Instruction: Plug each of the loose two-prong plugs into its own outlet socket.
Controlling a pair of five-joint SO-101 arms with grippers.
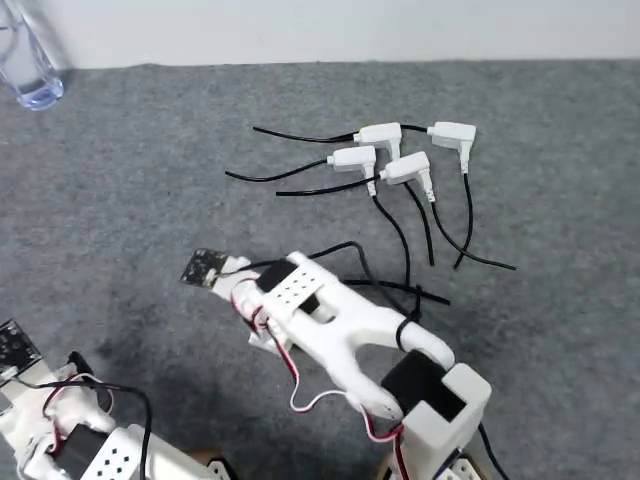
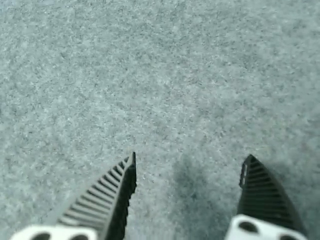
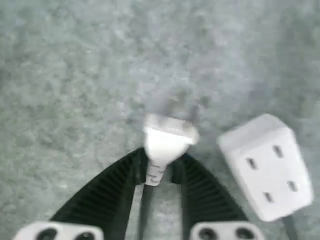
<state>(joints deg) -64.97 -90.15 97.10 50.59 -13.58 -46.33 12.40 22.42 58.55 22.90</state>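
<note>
A gray carpet [image 1: 120,200] covered the whole table. The right arm [image 1: 340,330] rose from about 5 o'clock in the high view and reached up toward the centre, with red and white wires trailing along it. The left arm [image 1: 90,450] sat low at about 7 o'clock, near the edge.

At about 1 o'clock, four white connectors [image 1: 378,133] [image 1: 452,133] [image 1: 353,157] [image 1: 405,167] lay close together, their black cords fanning out toward 9 and 5 o'clock. Whether each was a plug or a socket could not be told from there. A clear glass [image 1: 30,70] stood in the corner at about 10 o'clock.

In the right wrist view, a white socket block [image 3: 267,167] lay on the carpet with its slots facing up. Just beside it but apart from it was a white plug [image 3: 167,137], pinched at its neck by the right gripper [image 3: 161,157] with its prongs pointing away from the fingers.

The left gripper [image 2: 190,160] hung over bare carpet with its fingers spread wide.
</note>
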